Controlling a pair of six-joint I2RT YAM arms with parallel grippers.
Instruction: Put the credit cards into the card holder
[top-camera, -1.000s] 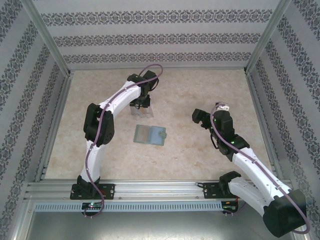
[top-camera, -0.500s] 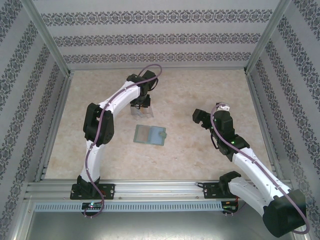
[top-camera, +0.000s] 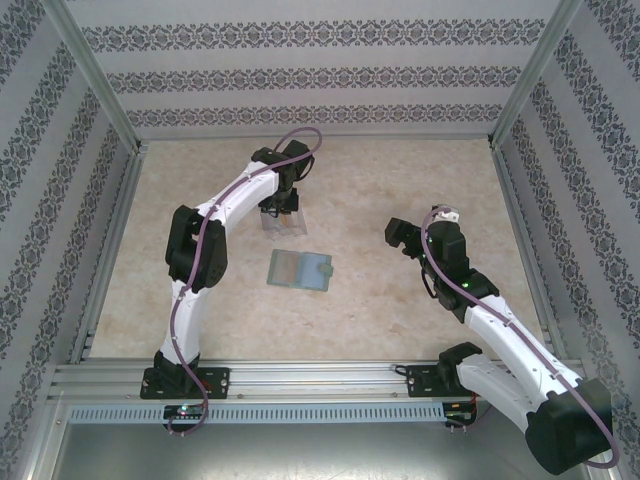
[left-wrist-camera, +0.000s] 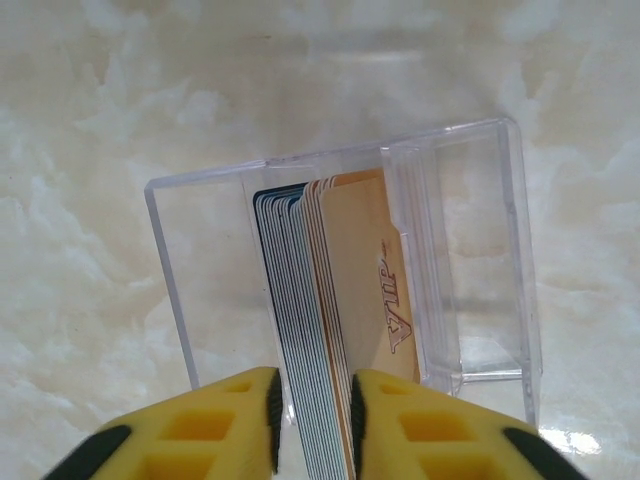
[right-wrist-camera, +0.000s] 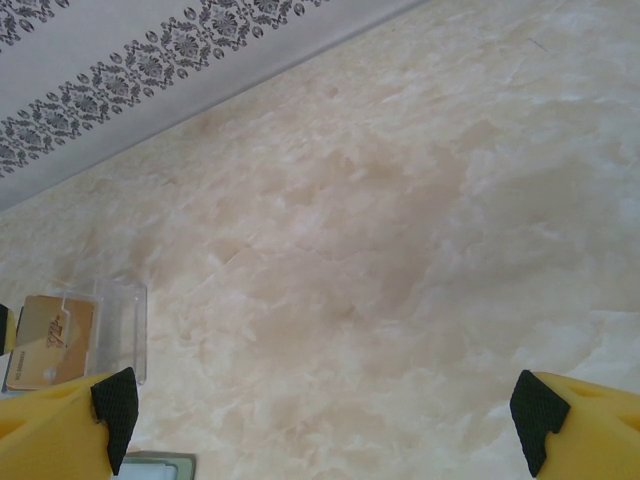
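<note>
Fingers of left gripper (left-wrist-camera: 315, 388): part open over the cards (left-wrist-camera: 335, 290), upright in the clear box (left-wrist-camera: 480, 250), frame centre. Right gripper (right-wrist-camera: 318, 400): spread wide. I'd close, then lift straight up (no tilt) to clear the box walls.

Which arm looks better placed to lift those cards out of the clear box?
Left. The left gripper is part open over the credit cards standing in the clear box, one yellow finger each side. The right gripper hangs open over the table, away from the box.
</note>
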